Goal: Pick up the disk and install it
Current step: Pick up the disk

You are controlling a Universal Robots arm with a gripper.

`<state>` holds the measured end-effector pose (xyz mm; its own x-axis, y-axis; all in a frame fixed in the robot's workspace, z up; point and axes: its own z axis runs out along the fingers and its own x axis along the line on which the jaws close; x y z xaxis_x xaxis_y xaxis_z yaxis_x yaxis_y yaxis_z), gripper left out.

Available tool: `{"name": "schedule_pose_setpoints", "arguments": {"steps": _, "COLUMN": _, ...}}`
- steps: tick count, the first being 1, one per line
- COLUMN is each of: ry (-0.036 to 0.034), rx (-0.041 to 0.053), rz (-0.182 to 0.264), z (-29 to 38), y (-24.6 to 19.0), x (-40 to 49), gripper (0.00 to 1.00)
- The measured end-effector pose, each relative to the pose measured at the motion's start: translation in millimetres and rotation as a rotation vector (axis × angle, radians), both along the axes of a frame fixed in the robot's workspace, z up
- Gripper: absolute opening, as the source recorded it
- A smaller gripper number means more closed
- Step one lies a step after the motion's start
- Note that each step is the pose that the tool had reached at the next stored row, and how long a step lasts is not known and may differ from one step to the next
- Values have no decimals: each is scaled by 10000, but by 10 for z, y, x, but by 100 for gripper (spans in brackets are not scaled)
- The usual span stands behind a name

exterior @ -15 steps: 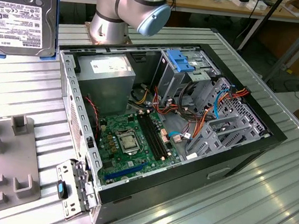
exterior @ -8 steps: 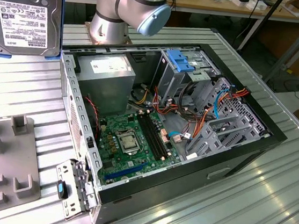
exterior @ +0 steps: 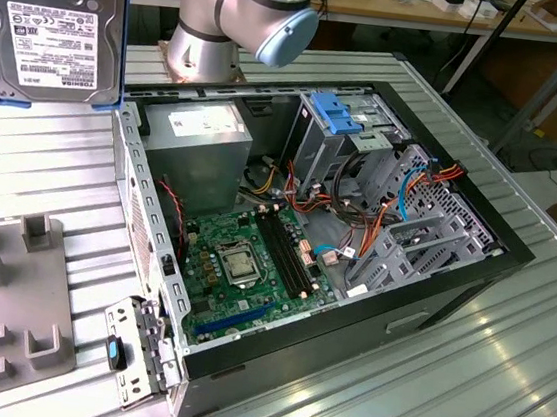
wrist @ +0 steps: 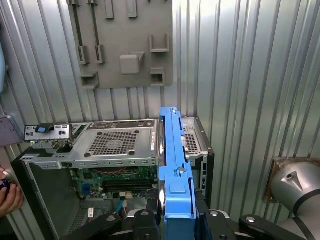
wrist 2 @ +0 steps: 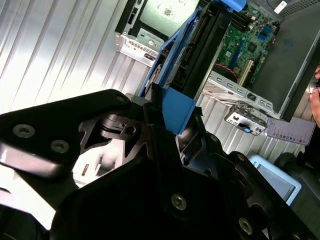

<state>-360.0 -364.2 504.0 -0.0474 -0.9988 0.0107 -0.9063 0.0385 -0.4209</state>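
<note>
Where pinched by its blue frame between the gripper (wrist 2: pixel 175 114) jaws, locate the disk (exterior: pixel 53 22) raised at the exterior view's left, above ribbed metal table (exterior: pixel 389 382). Farther: open computer case (exterior: pixel 307 222), then wooden benches (exterior: pixel 402 6). Long axis upright, label facing camera.

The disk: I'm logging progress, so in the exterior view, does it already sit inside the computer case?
No, the disk hangs high at the exterior view's left, outside the open computer case.
</note>
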Motion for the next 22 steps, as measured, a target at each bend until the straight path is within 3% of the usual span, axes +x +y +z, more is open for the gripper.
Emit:
{"name": "schedule_pose_setpoints", "arguments": {"steps": 5, "ry": -79, "rx": 0, "rz": 1, "z": -2, "y": 0, "x": 74, "gripper": 37}}
{"name": "schedule_pose_setpoints", "arguments": {"steps": 22, "ry": -255, "rx": 0, "rz": 1, "z": -19, "y": 0, "x": 371, "gripper": 37}}
